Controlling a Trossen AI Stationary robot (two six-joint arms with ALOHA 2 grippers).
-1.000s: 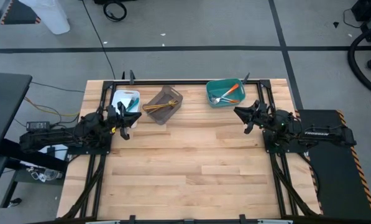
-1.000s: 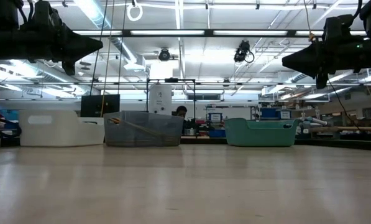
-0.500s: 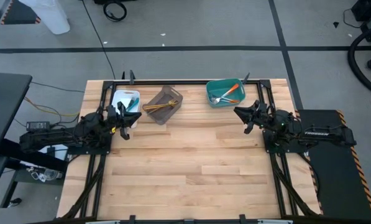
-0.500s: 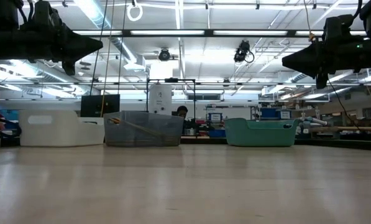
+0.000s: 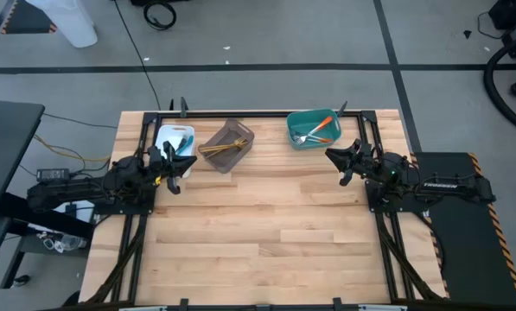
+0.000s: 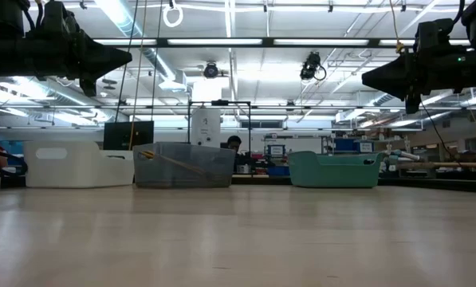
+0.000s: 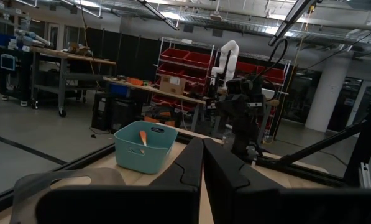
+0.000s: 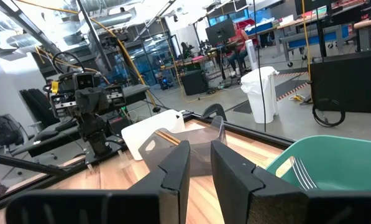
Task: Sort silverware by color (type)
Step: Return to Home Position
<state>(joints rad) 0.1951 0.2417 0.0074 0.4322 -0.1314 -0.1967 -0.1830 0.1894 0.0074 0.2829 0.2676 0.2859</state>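
The silverware lies sorted in three bins along the table's far edge. Orange-handled forks (image 5: 316, 130) lie in the teal bin (image 5: 297, 121). Tan wooden utensils (image 5: 218, 149) lie in the grey-brown bin (image 5: 238, 131). A blue-handled piece (image 5: 184, 143) lies in the white bin (image 5: 168, 134). My left gripper (image 5: 176, 164) hovers shut, above the table just near of the white bin. My right gripper (image 5: 331, 156) hovers near of the teal bin with a narrow gap between its fingers. Neither holds anything. In the low view both grippers, left (image 6: 126, 57) and right (image 6: 367, 78), hang well above the tabletop.
The wooden tabletop (image 5: 266, 225) spreads between and near of the two arms. A black frame (image 5: 258, 113) runs along the table's far edge and sides. In the low view the white bin (image 6: 74, 163), grey-brown bin (image 6: 184, 165) and teal bin (image 6: 333, 169) stand in a row.
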